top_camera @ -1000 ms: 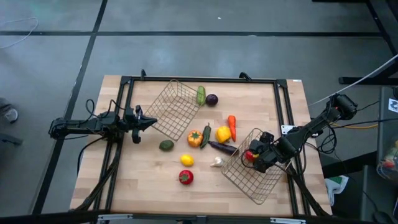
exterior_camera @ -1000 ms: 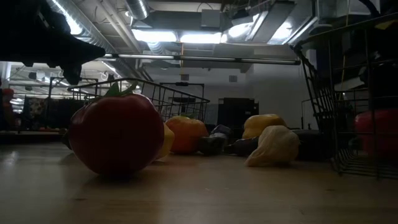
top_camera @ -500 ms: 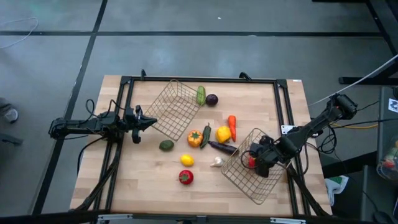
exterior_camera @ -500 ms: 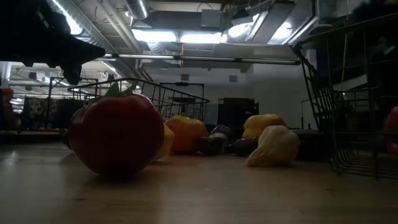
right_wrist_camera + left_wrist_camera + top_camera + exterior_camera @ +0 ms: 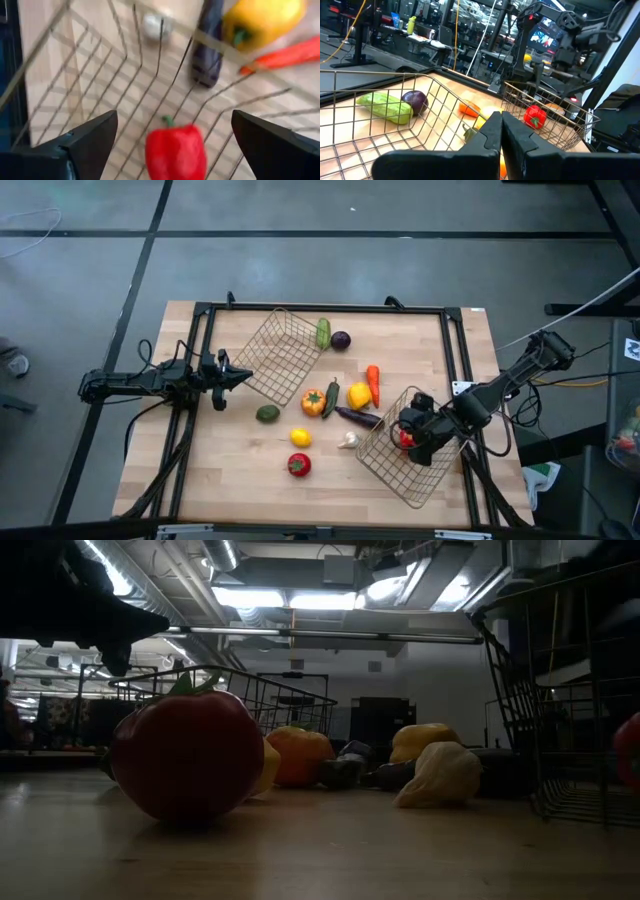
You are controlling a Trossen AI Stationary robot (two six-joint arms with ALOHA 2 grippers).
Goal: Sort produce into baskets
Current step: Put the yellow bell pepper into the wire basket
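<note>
Now our right tool [image 5: 412, 432] hangs above the near basket [image 5: 405, 475], fingers spread wide, the red pepper [image 5: 176, 151] loose well below them. Beyond the mesh lie the aubergine [image 5: 206, 55], garlic [image 5: 152, 23] and yellow pepper [image 5: 262, 19]. Reaching in carelessly, we could snag the wire and tip the basket. Our left tool [image 5: 238, 375] waits pressed together beside the far basket [image 5: 280, 352].

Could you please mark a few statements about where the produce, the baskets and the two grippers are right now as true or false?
1. The red pepper is inside the right basket. True.
2. The right gripper is clamped on the pepper. False: its jaws are open, the pepper below them untouched.
3. The left gripper is shut. True.
4. The left basket holds the lemon. False: the lemon lies on the table.
</note>
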